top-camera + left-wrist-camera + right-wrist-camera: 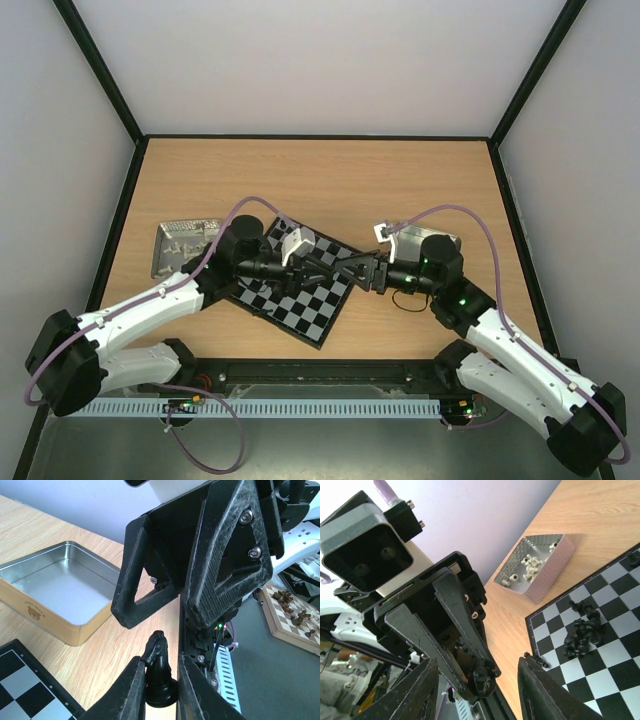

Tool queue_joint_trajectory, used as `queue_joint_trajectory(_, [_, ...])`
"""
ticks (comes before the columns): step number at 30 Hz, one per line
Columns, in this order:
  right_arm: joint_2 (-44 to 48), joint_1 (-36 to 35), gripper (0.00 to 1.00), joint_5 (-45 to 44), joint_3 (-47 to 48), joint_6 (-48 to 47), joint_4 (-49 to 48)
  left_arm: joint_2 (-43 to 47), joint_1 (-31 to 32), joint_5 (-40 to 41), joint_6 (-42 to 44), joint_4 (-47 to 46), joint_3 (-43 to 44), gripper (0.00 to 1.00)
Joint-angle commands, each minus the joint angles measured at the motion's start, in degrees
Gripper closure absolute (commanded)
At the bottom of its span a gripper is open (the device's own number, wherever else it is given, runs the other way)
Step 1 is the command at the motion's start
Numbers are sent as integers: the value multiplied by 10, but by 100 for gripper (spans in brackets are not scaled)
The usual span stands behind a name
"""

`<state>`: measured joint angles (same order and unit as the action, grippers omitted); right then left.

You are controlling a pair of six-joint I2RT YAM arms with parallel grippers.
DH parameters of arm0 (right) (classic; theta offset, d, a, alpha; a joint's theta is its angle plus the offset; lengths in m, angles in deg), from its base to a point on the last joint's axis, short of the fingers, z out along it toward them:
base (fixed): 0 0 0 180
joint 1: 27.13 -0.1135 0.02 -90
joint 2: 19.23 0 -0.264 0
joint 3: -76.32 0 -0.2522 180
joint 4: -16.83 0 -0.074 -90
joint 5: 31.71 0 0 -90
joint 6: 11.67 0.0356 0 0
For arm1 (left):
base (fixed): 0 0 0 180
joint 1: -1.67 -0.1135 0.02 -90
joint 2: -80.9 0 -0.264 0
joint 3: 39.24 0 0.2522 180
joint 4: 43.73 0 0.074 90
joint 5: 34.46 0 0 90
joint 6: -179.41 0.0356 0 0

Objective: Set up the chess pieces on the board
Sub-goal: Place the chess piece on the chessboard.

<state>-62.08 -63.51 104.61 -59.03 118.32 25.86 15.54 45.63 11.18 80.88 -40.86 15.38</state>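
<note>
My left gripper is shut on a black knight, held upright between its fingertips above the wood beside the board's right edge. My right gripper is open and faces it tip to tip, with its fingers spread on either side. In the right wrist view the knight sits between the left fingers. The board lies tilted at mid-table. A cluster of black pieces lies on it, and one piece lies at its rim.
An empty metal tray stands right of the board, partly under the right arm. A second tray with several silvery pieces stands left of the board. Black frame rails edge the table.
</note>
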Motion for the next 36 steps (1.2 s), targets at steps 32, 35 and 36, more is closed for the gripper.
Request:
queue_joint_trajectory(32, [-69,-10,89,83,11,-8,-36,6,-2,-39,13,-18,13,94])
queue_joint_trajectory(35, [-71,-19,98,85,12,-8,-40,2,-2,-15,1,-15,18,92])
queue_joint_trajectory(36, [-70,-20,98,76,13,-8,-39,0,-4,-7,-3,-10,21,88])
